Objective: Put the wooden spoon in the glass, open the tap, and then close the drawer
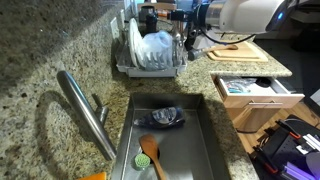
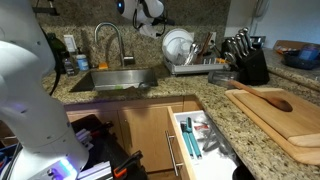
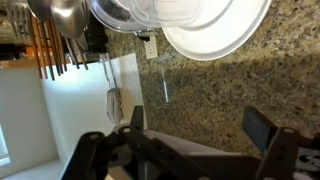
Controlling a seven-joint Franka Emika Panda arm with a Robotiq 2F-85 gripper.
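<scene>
Hovering up by the white dish rack (image 1: 150,68), well away from the sink (image 1: 205,130), the end effector (image 3: 180,142) has its jaws spread fully wide with nothing between them. The wrist view shows stacked white plates (image 3: 215,25), metal utensils and the speckled granite backsplash (image 3: 200,90) past the fingers.

The small orange-brown wooden spoon (image 1: 150,145) lies in the steel sink basin, bowl end touching or overlapping a green utensil (image 1: 146,158), near a dark crumpled item (image 1: 165,117). It is not in any glass. I cannot pick out the target glass for sure in these views.

The long brushed-steel tubular tap (image 1: 85,110) stands at the sink edge on the granite surface (image 1: 40,60). No water stream shows, so I judge it shut off.

The light wooden drawer (image 1: 265,113) with the pale interior is pulled out, contents visible in both exterior views.

Progress: 0 of 3 steps done by the look of it.
- 1: pick the spoon out of the sink and drop it in the glass.
- 2: push the tap lever to start water.
- 3: shove the drawer in.

The arm must first come down into the sink, well apart from where it is now.
</scene>
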